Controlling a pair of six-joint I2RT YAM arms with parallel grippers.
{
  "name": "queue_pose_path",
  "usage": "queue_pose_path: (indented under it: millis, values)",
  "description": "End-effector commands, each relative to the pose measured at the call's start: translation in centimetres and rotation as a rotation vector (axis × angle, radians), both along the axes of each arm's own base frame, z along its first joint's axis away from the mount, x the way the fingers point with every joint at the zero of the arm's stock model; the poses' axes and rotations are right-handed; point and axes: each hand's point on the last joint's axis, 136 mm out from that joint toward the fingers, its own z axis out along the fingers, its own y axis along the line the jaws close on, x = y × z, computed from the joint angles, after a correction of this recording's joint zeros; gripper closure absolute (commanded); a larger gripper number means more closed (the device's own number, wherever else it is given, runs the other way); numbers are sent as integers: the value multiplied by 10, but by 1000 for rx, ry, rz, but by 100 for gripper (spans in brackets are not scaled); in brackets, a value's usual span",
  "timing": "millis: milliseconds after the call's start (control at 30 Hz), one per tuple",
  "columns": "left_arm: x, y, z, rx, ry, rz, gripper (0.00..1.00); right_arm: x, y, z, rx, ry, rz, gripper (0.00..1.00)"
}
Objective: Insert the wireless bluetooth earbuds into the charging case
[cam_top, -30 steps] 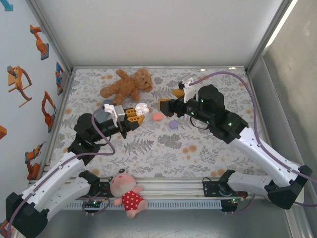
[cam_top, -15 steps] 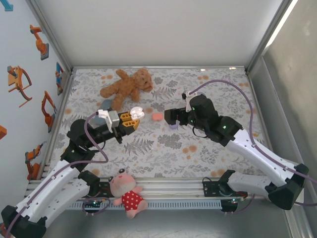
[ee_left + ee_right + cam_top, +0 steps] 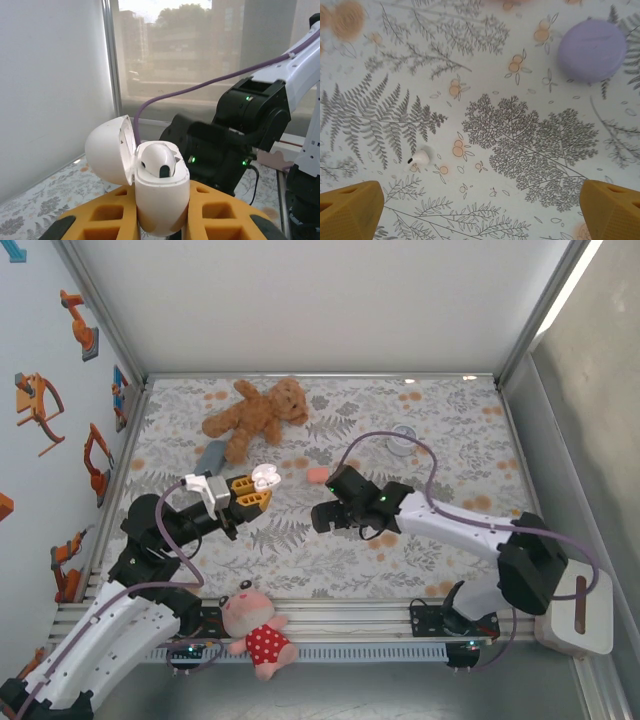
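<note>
My left gripper [image 3: 256,489] is shut on a white charging case [image 3: 161,200], held upright off the cloth between its yellow fingers [image 3: 100,217]. The case's lid [image 3: 107,155] is swung open to the left, and one white earbud [image 3: 157,160] sits in its well. A second white earbud [image 3: 420,158] lies loose on the patterned cloth. My right gripper [image 3: 480,210] hangs open above the cloth, pointing down. That earbud is ahead of its left fingertip [image 3: 351,202], nothing between the fingers. In the top view the right gripper [image 3: 321,517] is right of the held case [image 3: 266,477].
A purple rounded case [image 3: 591,50] lies on the cloth beyond the right gripper. A pink case [image 3: 318,475] sits mid-cloth. A brown teddy bear [image 3: 256,410] lies at the back, a small doll [image 3: 256,625] at the near rail, and a clear item [image 3: 403,438] at the back right.
The right arm has dropped low over the cloth with its jaws opened wider. The left gripper has drawn back slightly with the case.
</note>
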Motion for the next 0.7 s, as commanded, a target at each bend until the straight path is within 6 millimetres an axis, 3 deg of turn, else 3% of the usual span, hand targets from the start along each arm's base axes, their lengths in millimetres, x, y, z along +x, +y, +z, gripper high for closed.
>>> queue_pose_path:
  millis: [0,267,667]
  values:
    - [-2,2,-5,15,-13,7,100,5,22,-5,-9,-5,4,2]
    - [-3,4,-6,20,-19,19,100,-2,56,-39,-93,43,84,2]
    - [0,2,-9,27,-12,17,100,-14,59,-70,-228,96,151,3]
